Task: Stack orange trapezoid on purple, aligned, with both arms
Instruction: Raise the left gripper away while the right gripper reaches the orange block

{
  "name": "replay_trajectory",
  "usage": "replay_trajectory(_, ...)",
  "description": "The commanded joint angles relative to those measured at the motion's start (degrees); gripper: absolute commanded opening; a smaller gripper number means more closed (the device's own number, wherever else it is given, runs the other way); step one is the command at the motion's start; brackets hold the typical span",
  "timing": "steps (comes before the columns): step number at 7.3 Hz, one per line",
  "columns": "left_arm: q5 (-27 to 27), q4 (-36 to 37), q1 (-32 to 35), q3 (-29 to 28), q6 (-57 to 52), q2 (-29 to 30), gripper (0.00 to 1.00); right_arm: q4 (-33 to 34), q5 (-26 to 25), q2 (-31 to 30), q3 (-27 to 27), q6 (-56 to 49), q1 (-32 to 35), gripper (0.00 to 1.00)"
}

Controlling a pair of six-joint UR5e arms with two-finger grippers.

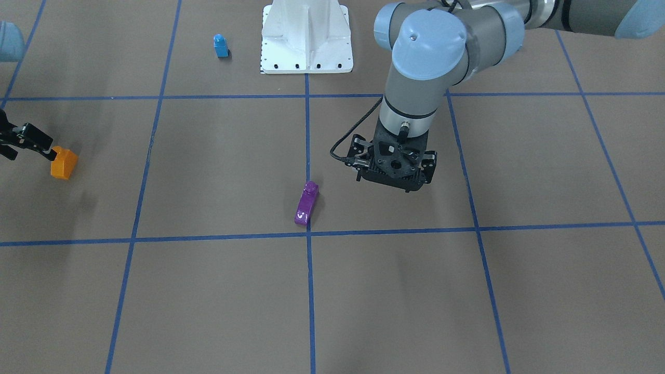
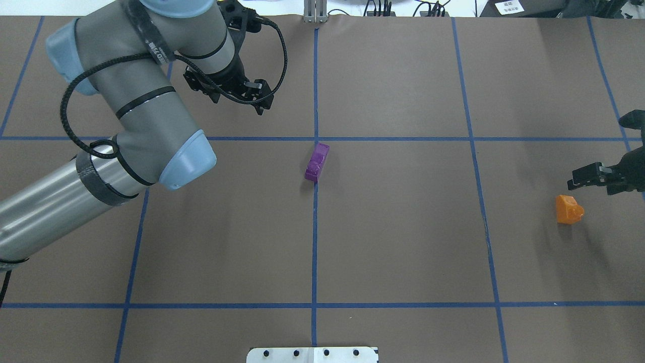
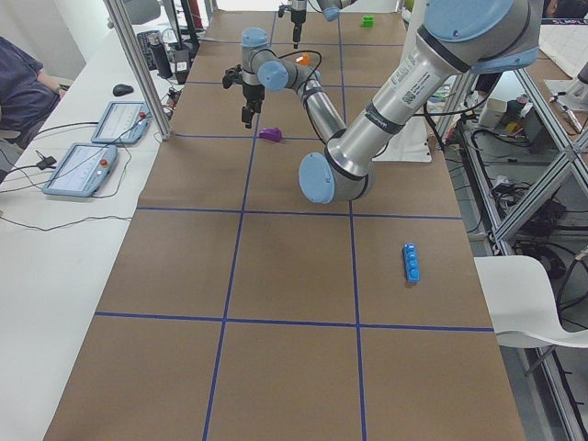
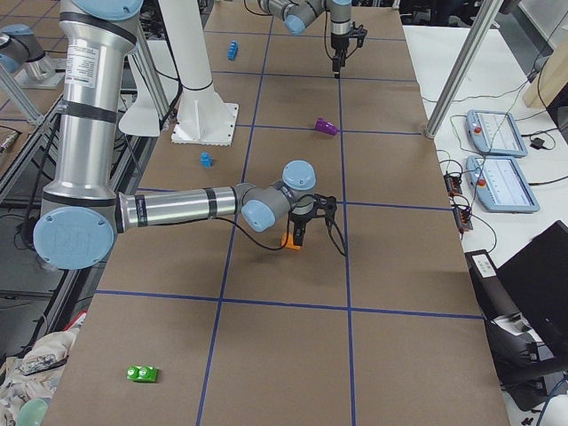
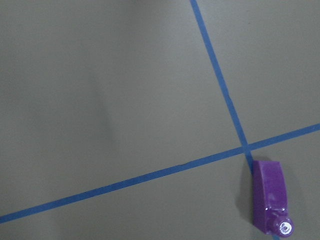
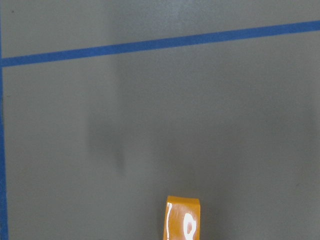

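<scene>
Likely lab — teach pendants [image 4: 502,184], taped table [image 2: 403,227]

Table [image 2: 403,242] – brown surface, gridded with blue tape lines [image 2: 315,252].

On it:
- purple [image 2: 317,162] at a central tape crossing
- orange trapezoid [image 2: 568,209] toward the robot's right end
- blue brick [image 1: 221,45] near the white pedestal base [image 1: 306,36]
- blue brick strip [image 3: 412,263]
- green brick [image 4: 142,374]

- Brown paper [image 2: 403,242] is covering the table.
- Blue tape [image 2: 315,252] is forming a grid.
- A white bench [image 3: 55,248] alongside is carrying two tablets [image 3: 81,171].
- A white chair [image 3: 525,303] is standing opposite.
</scene>
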State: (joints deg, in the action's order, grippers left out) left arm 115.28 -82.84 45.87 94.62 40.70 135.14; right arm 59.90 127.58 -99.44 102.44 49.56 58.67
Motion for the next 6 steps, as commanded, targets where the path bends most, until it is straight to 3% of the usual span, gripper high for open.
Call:
replay_trajectory(1,0.12,0.31,0.54,1.18,-0.71,-1.19,1.0,-0.05,-2.07,-0.31,-0.66,0.27,-4.25,1.0)
replay_trajectory(3,0.12,0.31,0.54,1.19,-0.71,-1.28,1.0,0.04,-2.34,0.3,-2.68,0.27,-6.28,1.0)
replay_trajectory(4,0.03,0.31,0.54,1.19,-0.71,-1.54,1.0,0.04,-2.34,0.39,-3.38,0.27,-6.46,0.92)
replay_trajectory(5,0.03,0.22,0.54,1.19,-0.71,-1.63,1.0,0.12,-2.25,0.39,-3.48,0.27,-6.47,0.77)
replay_trajectory(6,0.03,0.22,0.54,1.19,-0.71,-1.72,1.0,0.3,-2.17,0.39,-3.65,0.27,-6.47,0.52)
